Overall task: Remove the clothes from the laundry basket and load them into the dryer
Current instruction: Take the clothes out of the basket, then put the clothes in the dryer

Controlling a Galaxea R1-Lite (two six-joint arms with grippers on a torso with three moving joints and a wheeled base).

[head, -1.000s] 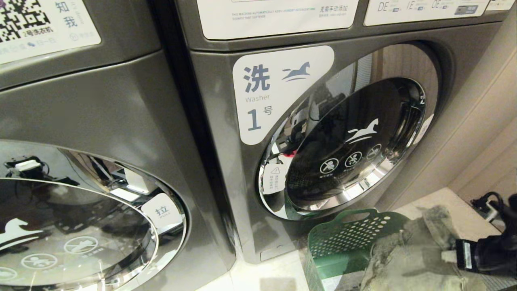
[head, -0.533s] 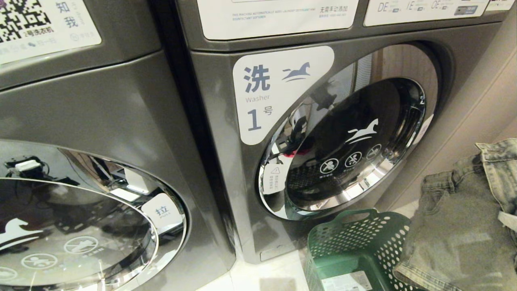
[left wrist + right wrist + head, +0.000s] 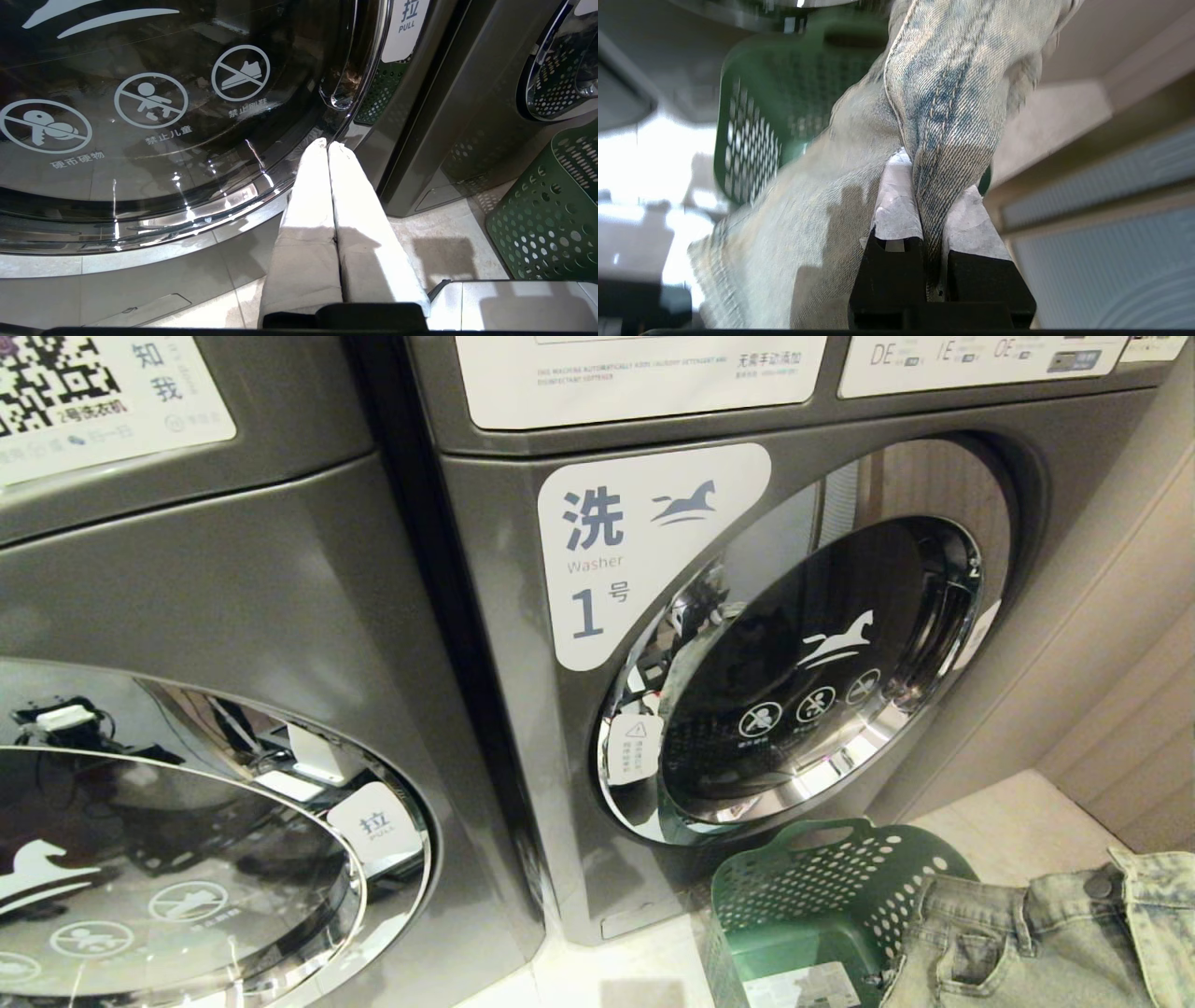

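A green perforated laundry basket (image 3: 803,896) stands on the floor below the grey front-loading machine (image 3: 504,709) labelled "Washer 1", whose round door (image 3: 803,672) is shut. Faded denim jeans (image 3: 1027,943) hang at the basket's right, at the lower right of the head view. In the right wrist view my right gripper (image 3: 931,182) is shut on a fold of the jeans (image 3: 943,93), with the basket (image 3: 756,116) beyond. That gripper itself is outside the head view. My left gripper (image 3: 327,143) is shut on nothing, parked low by the left-hand machine's door.
A second machine with a shut glass door (image 3: 168,859) and a "PULL" tab (image 3: 375,823) fills the left. A beige wall (image 3: 1102,644) closes off the right. Pale floor tiles (image 3: 1018,821) show between the basket and the wall.
My right gripper has pulled the jeans up out of the basket. They swung high at the right, then dropped to the lower right edge; the arm has left the head view.
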